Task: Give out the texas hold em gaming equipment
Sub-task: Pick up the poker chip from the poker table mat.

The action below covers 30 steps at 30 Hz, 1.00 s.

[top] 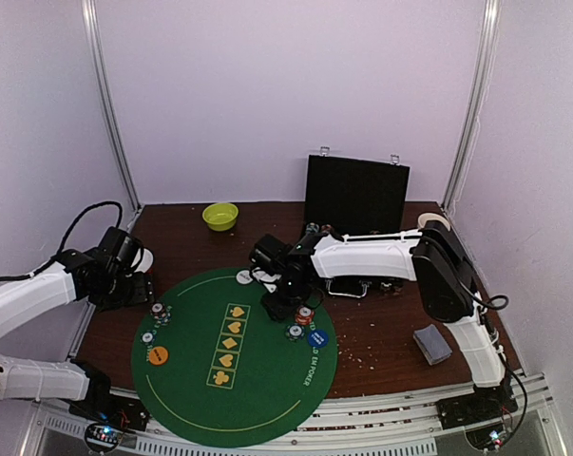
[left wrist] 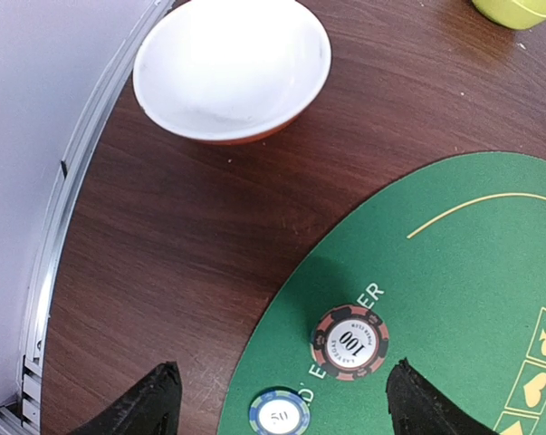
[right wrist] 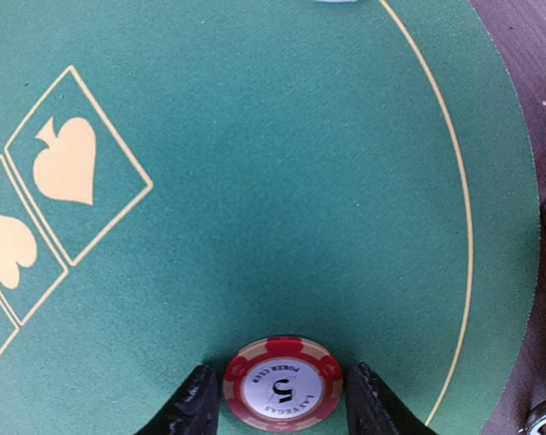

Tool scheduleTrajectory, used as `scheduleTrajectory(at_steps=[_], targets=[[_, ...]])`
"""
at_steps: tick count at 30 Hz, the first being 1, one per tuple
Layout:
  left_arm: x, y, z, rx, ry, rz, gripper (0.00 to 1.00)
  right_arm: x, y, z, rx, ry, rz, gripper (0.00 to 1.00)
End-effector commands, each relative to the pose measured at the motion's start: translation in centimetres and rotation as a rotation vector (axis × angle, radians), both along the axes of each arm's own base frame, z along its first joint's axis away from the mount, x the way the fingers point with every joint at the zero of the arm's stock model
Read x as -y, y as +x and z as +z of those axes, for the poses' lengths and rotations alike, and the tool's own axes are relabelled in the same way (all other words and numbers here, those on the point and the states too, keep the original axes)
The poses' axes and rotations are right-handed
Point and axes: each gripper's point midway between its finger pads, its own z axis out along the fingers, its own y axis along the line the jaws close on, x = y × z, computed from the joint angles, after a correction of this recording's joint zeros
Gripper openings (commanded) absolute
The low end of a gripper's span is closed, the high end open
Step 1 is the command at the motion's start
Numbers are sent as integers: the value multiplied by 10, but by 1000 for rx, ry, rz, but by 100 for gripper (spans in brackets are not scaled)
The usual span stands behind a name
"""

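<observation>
A red "5" poker chip [right wrist: 282,381] lies flat on the green mat [right wrist: 254,181], between the fingers of my right gripper [right wrist: 282,406]. Those jaws stand open, with a thin gap on each side of the chip. In the top view this gripper [top: 284,306] is over the mat's upper right part, beside more chips [top: 303,316] and a blue disc [top: 315,337]. My left gripper [left wrist: 282,403] hangs open above the mat's left edge, over a "100" chip [left wrist: 349,342] and a "50" chip [left wrist: 279,415]. An orange disc [top: 157,354] and a white disc [top: 244,276] lie on the mat. The card deck [top: 431,344] rests at the right.
A white bowl [left wrist: 232,68] stands on the brown table just beyond the left gripper. A lime-green bowl [top: 219,217] is at the back. An open black case [top: 356,195] stands behind the right arm. Metal frame posts [top: 110,104] and white walls enclose the table.
</observation>
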Motion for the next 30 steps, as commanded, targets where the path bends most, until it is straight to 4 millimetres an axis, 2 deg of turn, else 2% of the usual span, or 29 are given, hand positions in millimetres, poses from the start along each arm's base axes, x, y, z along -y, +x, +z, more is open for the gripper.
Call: scheduleTrajectory(at_steps=[1,4,8,15,30], targets=[[-3,4,4,31,15,0,82,30,-23,-52,-92,-163,8,46],[-3,6,5,33,18,-5,82,30,-31,-52,-116,-150,19,40],[-3,6,4,35,20,-3,82,24,-30,-42,-104,-111,21,35],[-2,5,4,36,9,-2,82,-6,-25,-6,-59,-4,64,34],[-2,11,7,49,31,-16,82,-24,-15,59,26,141,58,32]])
